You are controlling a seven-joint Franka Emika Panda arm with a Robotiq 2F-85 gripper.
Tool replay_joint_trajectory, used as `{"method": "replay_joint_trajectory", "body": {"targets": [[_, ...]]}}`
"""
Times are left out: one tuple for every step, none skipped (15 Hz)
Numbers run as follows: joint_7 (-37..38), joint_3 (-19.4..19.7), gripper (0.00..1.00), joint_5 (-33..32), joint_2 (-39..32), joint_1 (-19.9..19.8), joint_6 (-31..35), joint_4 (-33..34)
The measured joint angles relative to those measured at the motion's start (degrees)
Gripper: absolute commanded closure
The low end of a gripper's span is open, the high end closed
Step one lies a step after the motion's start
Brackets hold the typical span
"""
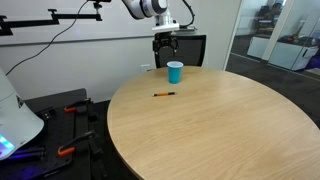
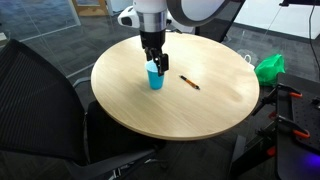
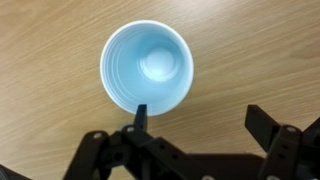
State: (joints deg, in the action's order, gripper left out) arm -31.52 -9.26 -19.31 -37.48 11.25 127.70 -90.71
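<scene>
We see the gripper [image 1: 166, 50] released, jaws wide, hanging just above the blue cup [image 1: 175, 72] at upper centre. The cup stands upright on its own base on the desk [image 1: 220, 125] — no grip needed — with a pen [image 1: 164, 94] lying apart.

Even, diffuse indoor light falls from above on the round pale-wood counter [image 1: 210, 125] in both exterior views. Shadows there are weak and soft-edged, and the wood carries a mild sheen (both views are small and rather coarse in detail). In the wrist view the wood grain is fairly crisp, the floor of the light blue paper cup [image 3: 147, 65] shows a pale highlight, and the black claw [image 3: 197, 125] along the bottom edge is dark and slightly out of focus.
</scene>
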Motion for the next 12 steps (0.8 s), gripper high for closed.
{"method": "replay_joint_trajectory", "body": {"targets": [[0.56, 0.01, 0.00, 0.00, 1.12, -0.02, -0.09, -0.75], [0.83, 0.01, 0.00, 0.00, 2.27, -0.03, -0.30, -1.54], [1.30, 0.01, 0.00, 0.00, 3.69, -0.06, -0.61, -2.59], [1.68, 0.02, 0.00, 0.00, 5.27, -0.11, -0.76, -3.86], [2.42, 0.04, 0.00, 0.00, 7.07, -0.19, -0.81, -5.38], [3.67, 0.13, 0.00, 0.00, 9.10, -0.29, -0.81, -7.16], [5.13, 0.23, 0.00, 0.03, 11.20, -0.43, -0.81, -9.04], [6.43, 0.29, 0.00, 0.11, 13.39, -0.70, -0.80, -11.06], [7.59, 0.31, 0.00, 0.24, 15.57, -1.09, -0.77, -13.12], [8.57, 0.34, 0.00, 0.41, 17.67, -1.51, -0.70, -15.17], [9.40, 0.35, 0.00, 0.62, 19.77, -1.98, -0.60, -17.27], [9.61, 0.35, 0.00, 1.06, 21.73, -2.43, -0.34, -19.29]]}}
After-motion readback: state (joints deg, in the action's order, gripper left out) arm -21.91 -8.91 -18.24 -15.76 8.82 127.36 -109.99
